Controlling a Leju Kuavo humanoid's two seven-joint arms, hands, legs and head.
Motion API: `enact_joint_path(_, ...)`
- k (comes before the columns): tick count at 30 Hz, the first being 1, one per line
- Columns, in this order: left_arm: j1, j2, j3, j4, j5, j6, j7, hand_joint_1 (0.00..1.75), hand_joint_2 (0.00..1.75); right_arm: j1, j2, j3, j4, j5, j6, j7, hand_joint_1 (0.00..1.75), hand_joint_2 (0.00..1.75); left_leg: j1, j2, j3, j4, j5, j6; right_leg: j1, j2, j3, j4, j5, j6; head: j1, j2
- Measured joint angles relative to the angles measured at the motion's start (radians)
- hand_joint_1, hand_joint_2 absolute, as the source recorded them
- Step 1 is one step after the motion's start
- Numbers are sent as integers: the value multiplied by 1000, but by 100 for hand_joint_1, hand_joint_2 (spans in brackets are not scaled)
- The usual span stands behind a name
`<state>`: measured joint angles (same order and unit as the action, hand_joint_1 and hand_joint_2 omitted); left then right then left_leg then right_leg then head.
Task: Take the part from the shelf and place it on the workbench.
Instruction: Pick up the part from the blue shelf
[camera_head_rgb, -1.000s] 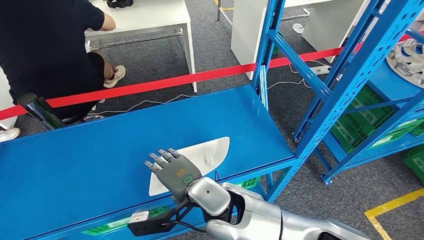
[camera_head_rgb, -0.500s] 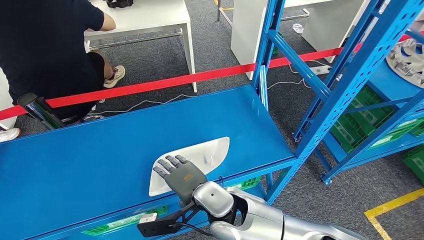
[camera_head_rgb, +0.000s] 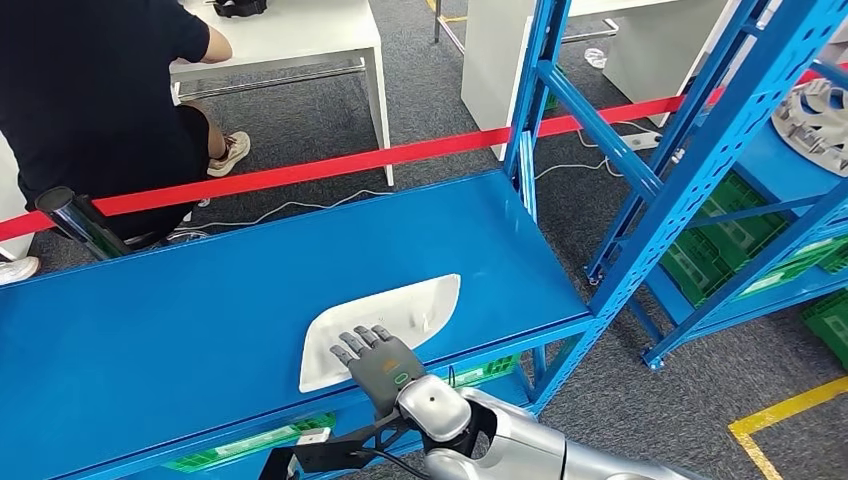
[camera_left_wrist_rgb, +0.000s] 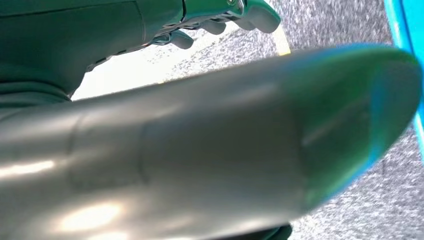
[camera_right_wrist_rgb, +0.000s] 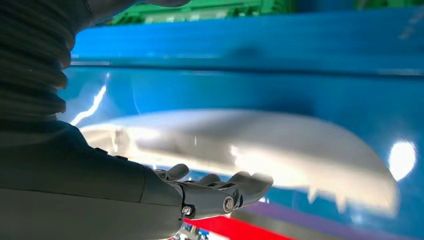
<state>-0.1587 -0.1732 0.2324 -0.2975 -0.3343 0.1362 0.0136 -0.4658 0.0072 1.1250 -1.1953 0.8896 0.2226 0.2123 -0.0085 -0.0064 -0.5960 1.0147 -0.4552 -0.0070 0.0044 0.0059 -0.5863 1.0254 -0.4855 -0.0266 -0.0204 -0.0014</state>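
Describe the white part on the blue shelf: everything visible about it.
The white part is a flat, elongated shell, looks like smooth moulded plastic, rounded at one end and tapering to the other. It lies flat on the blue shelf near its front edge. Small tabs stick out along one edge in the right wrist view. The right hand hovers at its near end, fingers spread; contact cannot be told.

Part (camera_head_rgb: 400, 305) on shelf (camera_head_rgb: 200, 300) near front edge; right hand (camera_head_rgb: 378, 362) just before it; another shelf (camera_head_rgb: 700, 150) at right.

Bright, even overhead light — sharp head view, blurred wrist views, glare spots on glossy blue shelf (camera_right_wrist_rgb: 300, 65).
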Motion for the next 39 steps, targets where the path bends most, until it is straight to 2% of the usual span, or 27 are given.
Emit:
enact_joint_path(4, 1, 4, -29, -5, 17, 2, -4, 0, 0, 6, 0, 0, 20, 0, -5, 1, 0, 175, 0, -1, 0, 0, 0, 0, 0, -1, 0, 0, -1, 1, 0, 0)
enact_joint_path(9, 2, 6, -56, -6, 60, 1, 1, 0, 0, 13, 0, -7, 43, -7, -7, 18, 30, 175, 0, -1, 0, 0, -1, -1, 0, -1, 0, 0, -1, 1, 0, 0)
enact_joint_path(10, 2, 8, -59, -4, 68, 1, 3, 0, 0, 15, 0, -10, 50, -9, -8, 20, 45, 175, 0, -1, 0, 0, -1, -1, 0, -1, 0, 0, -1, 1, 0, 0)
enact_joint_path(13, 6, 17, -62, 4, 90, 1, 6, 0, 0, 23, 0, -17, 64, -10, -11, 23, 151, 175, 0, -1, 0, 0, -1, 0, 0, -1, 1, 0, -2, 1, 0, 0)
enact_joint_path(14, 8, 21, -62, 8, 95, 1, 3, 0, 0, 27, 0, -20, 66, -10, -12, 24, 172, 175, 0, -1, 0, 0, -1, 0, 0, -1, 1, 0, -2, 1, 0, 0)
enact_joint_path(23, 18, 45, -62, 36, 105, 1, -13, 0, 0, 30, 0, -58, 71, -6, -17, 25, 175, 175, 0, 0, 5, 0, -3, 0, 0, -1, 5, 0, -3, 2, 0, 0)
enact_joint_path(39, 18, 49, -62, 49, 105, 1, -13, 0, 0, 17, 6, -67, 82, 0, -21, 23, 175, 175, 0, -1, 11, 0, -4, 2, 0, -2, 13, -1, -5, 2, 0, 0)
